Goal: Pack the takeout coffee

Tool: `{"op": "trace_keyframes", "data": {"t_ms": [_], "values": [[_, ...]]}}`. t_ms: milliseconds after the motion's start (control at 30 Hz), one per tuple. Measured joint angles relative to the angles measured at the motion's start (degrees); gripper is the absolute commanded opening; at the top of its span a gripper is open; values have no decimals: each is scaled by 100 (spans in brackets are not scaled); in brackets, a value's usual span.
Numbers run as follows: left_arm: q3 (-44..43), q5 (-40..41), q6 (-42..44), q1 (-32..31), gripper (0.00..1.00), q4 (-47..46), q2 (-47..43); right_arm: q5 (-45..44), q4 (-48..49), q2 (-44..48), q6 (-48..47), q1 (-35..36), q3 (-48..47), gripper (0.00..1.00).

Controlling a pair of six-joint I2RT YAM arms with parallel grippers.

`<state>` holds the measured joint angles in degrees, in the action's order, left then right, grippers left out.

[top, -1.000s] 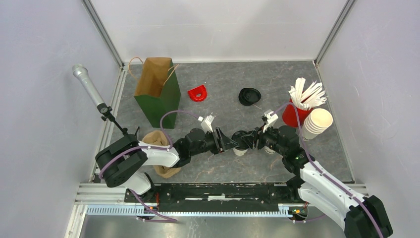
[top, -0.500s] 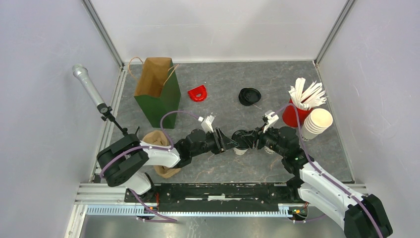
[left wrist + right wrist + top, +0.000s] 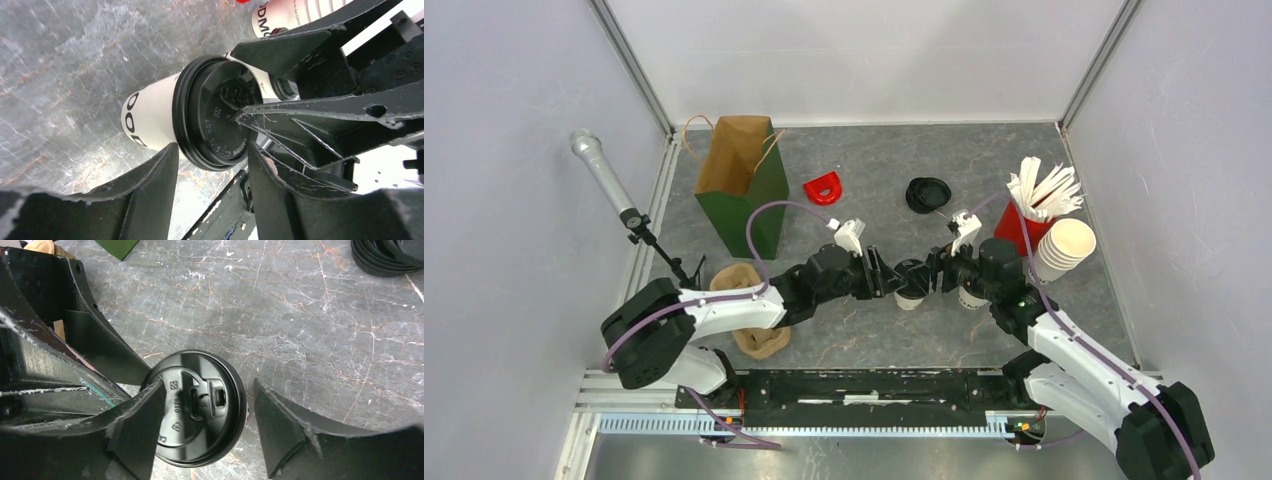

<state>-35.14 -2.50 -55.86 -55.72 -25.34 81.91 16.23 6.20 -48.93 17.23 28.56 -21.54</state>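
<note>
A cream-white takeout coffee cup [image 3: 911, 288] with a black lid stands on the grey table between my two grippers. My left gripper [image 3: 882, 277] is open at its left, and my right gripper [image 3: 932, 277] is open at its right. In the left wrist view the cup [image 3: 147, 117] shows its lid [image 3: 212, 120] just past my left gripper [image 3: 212, 150]. In the right wrist view the lid [image 3: 210, 410] lies between the spread fingers of my right gripper [image 3: 208, 385], with a gap on the right side. A second lidded cup [image 3: 970, 297] stands partly hidden under the right arm.
A green paper bag [image 3: 744, 185] stands open at the back left. A red object [image 3: 824, 187], a stack of black lids [image 3: 927, 194], a red cup of white sticks [image 3: 1024, 225] and stacked cream cups [image 3: 1064, 250] lie behind. A crumpled brown bag [image 3: 749, 315] is near the left arm.
Both wrists have shifted a little toward the back of the table and my right gripper has opened wider. The cup stays in the same place.
</note>
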Motion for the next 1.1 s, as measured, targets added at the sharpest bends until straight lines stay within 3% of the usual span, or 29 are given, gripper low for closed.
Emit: {"op": "trace_keyframes", "data": {"t_ms": [333,400,700,933,1100], "values": [[-769,527,831,2,77,1574,-686,-284,-1113,-243,-256,9,-1572,92],[-841,619,988,2,99,1904,-848,-310,-1329,-254,-402,9,-1722,98],[-1773,1781,2000,2,100,4124,-2017,-730,-2232,-50,-1176,15,-1910,98],[-2415,3156,2662,4,100,5637,-3314,-1008,-2262,157,-1263,15,-1967,98],[-2420,3604,2616,7,100,6568,-3711,-726,-2116,219,-1145,15,-1937,96]]}}
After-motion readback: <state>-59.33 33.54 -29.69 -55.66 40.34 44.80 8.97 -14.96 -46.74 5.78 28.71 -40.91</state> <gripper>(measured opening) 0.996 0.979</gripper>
